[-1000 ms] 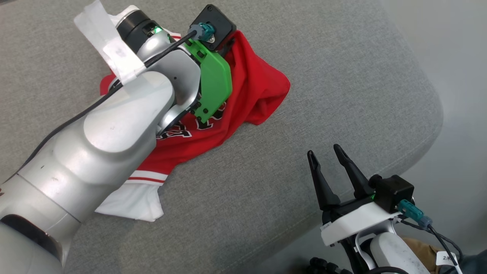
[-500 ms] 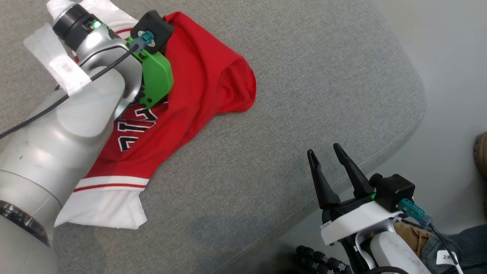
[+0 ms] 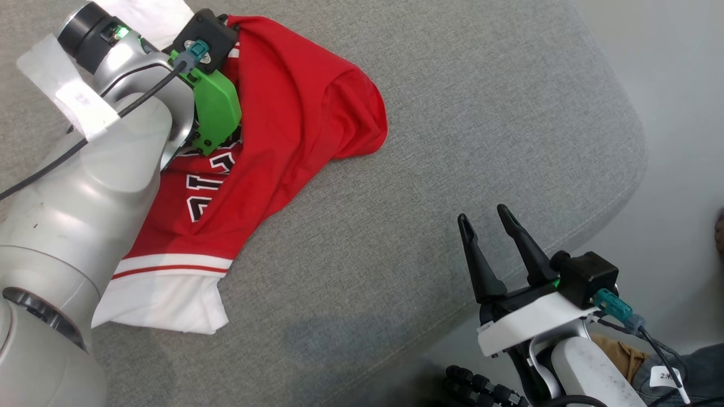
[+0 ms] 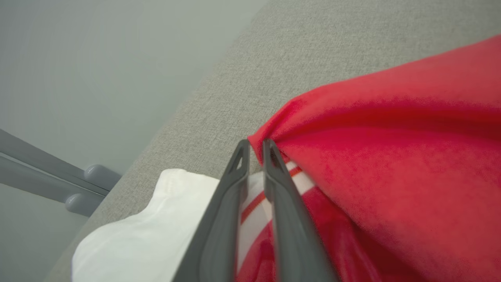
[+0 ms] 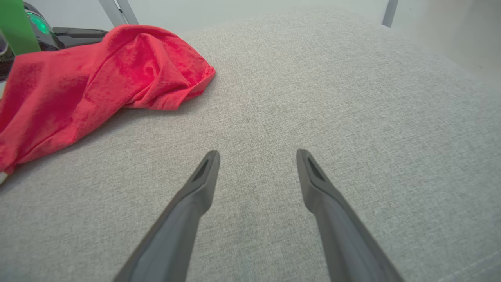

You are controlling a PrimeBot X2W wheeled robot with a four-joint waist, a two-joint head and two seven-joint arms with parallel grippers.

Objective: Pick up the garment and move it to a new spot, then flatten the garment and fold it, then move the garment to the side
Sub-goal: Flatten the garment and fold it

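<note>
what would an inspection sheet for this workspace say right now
surface: grey cushion, rounded corner
job's things: garment, red and white, crumpled, not yet flattened or folded
clutter: nothing seen
grippers: left gripper nearly shut, tips at a red fold, grip unclear; right gripper open, holding nothing, pointing over the cushion
cables: black cable along the left arm; second cable behind the right gripper
surroundings: pale floor; grey frame beyond the cushion edge

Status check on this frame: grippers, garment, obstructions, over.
Left gripper nearly shut, pinching the red jersey at its edge. Right gripper open, over the grey cushion. Garment crumpled, not yet flattened. No obstruction seen.
</note>
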